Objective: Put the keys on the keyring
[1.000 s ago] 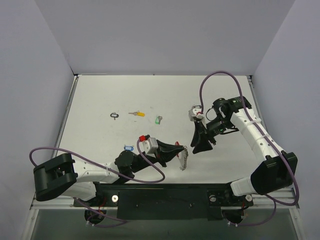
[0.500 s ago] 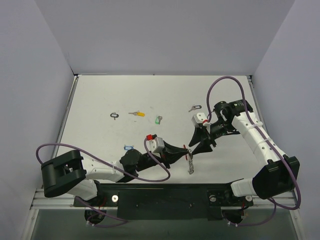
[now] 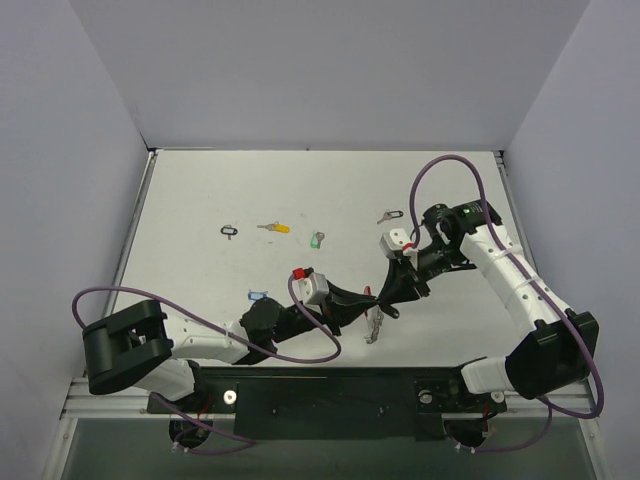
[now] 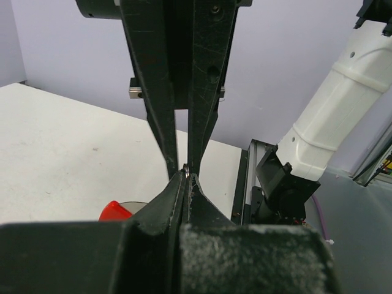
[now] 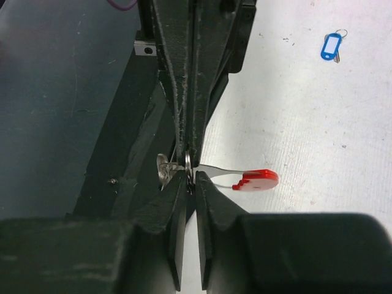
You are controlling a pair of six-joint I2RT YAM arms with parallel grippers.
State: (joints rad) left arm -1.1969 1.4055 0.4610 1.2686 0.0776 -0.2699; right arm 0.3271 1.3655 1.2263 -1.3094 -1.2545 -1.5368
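The left gripper [image 4: 185, 176] is clamped shut on the keyring [image 5: 257, 179], whose metal ring sits between its jaw tips, while the right gripper [image 5: 190, 177], tip to tip, pinches the same ring.

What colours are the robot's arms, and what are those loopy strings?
The left arm and right arm have white shells, black joints and black pointed jaws. A purple cable loops over each. The right arm shows a small green light.
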